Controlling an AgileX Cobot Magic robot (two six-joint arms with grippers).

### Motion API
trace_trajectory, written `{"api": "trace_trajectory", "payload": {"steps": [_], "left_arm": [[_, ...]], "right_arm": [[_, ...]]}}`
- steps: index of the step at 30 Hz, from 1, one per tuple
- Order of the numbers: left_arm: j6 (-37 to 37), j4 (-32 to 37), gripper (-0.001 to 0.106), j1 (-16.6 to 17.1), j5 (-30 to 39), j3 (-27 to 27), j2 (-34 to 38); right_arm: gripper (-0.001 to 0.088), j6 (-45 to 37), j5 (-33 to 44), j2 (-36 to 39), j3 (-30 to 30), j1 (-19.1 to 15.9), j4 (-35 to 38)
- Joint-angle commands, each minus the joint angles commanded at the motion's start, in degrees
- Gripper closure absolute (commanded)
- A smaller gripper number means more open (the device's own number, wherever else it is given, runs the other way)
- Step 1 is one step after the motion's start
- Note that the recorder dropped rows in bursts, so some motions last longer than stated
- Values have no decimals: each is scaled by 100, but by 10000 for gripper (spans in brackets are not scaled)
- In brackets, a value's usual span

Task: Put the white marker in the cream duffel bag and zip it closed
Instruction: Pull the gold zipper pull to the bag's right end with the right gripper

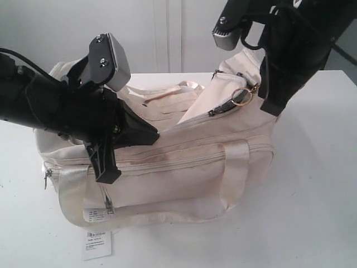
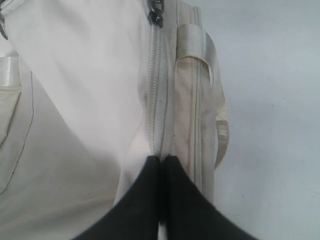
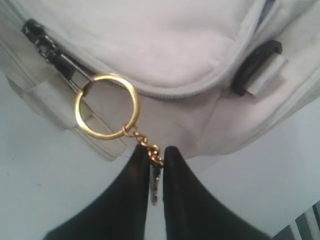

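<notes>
While the right gripper (image 3: 156,152) pinches its chain (image 3: 145,141), the bag (image 3: 165,45) lies beyond.

There's the cream duffel bag (image 1: 184,167), white surface (image 1: 312,195), gold keyring (image 3: 106,106) glinting, left gripper (image 2: 161,159) black, right gripper (image 3: 156,152) black too, tag (image 1: 97,243) white.

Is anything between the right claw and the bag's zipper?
Only its own links: the right gripper is shut on a short gold chain hanging from a gold ring on the dark zipper pull of the cream duffel bag. Nothing else visible intervenes.
</notes>
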Motion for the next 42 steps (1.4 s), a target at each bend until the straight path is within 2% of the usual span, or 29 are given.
{"api": "trace_trajectory", "payload": {"steps": [5,11,17,26,34,42], "left_arm": [[0,0,1053,0,0,0,0],[0,0,1053,0,-16,0,-85],[38,0,1053,0,-16,0,-331],[-125,319,1053,0,26,10,-335],[-128,320,1053,0,66,10,-335],[-149,408,1053,0,103,10,-335]], "right_arm": [[868,0,-60,0,0,-14,0],[868,12,-176,0,0,-206,11],[868,24,-304,0,0,-206,11],[868,24,-514,0,0,-206,-52],[868,24,-712,0,0,-206,-277],[868,69,-903,11,0,-433,-236]]}}
